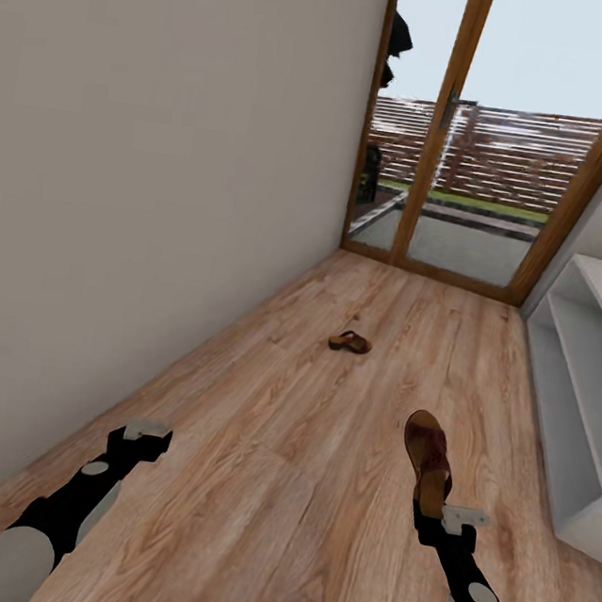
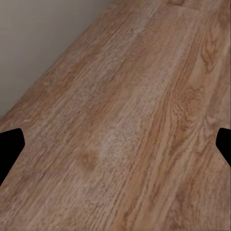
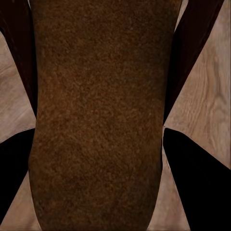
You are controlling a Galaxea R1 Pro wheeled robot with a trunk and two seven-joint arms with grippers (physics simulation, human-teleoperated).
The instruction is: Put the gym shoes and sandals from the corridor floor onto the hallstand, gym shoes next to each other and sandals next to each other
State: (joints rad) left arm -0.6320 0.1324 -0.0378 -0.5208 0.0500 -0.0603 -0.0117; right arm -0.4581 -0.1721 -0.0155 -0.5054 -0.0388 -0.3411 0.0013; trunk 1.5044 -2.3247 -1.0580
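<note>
My right gripper (image 1: 432,514) is shut on the heel of one brown sandal (image 1: 427,455), which sticks out ahead of it above the corridor floor (image 1: 295,490). In the right wrist view that sandal's tan-brown footbed (image 3: 98,120) runs between the two black fingers (image 3: 192,178). The other sandal (image 1: 350,343) lies on the planks farther ahead, near the middle of the corridor. My left gripper (image 1: 143,436) hangs low at the left, open, with bare planks (image 2: 120,130) between its fingertips (image 2: 9,147). The light-grey hallstand (image 1: 581,376) stands along the right wall. The gym shoes are out of view.
A plain beige wall (image 1: 143,204) runs along the left. A wood-framed glass door (image 1: 482,154) closes the far end of the corridor, with a slatted fence outside. The wood floor stretches open between the wall and the rack.
</note>
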